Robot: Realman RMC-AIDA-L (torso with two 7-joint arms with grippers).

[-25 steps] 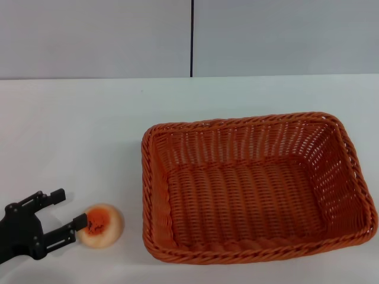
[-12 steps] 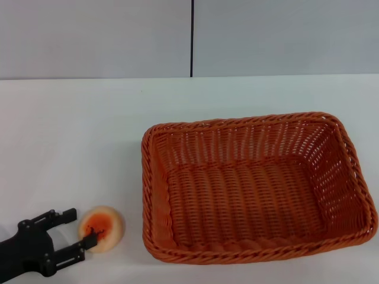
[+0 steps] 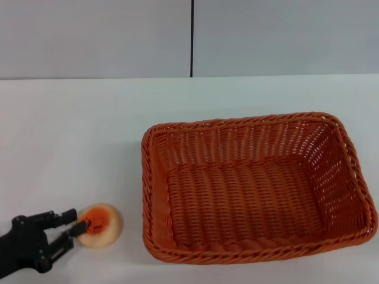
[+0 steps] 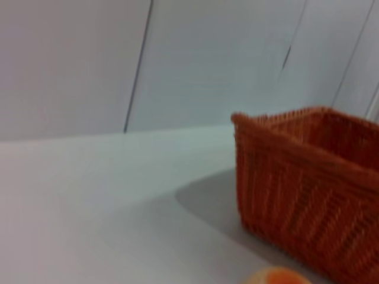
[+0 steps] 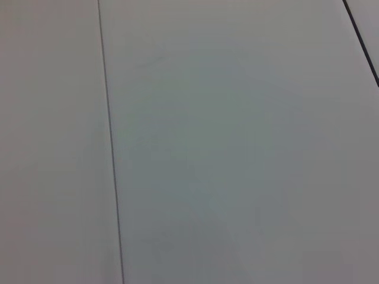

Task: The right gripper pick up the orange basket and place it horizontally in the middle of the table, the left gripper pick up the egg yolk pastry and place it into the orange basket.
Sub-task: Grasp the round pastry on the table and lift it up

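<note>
The left gripper (image 3: 72, 228) reaches in low from the near left corner, its black arm running out of the head view at the left edge. Its two slim fingers (image 3: 62, 218) point to the right, a narrow gap between them, with the tips drawn in at the left side of the egg yolk pastry (image 3: 100, 225). The right arm is out of sight.

No legible text, labels, brands or numbers on anything here.
</note>
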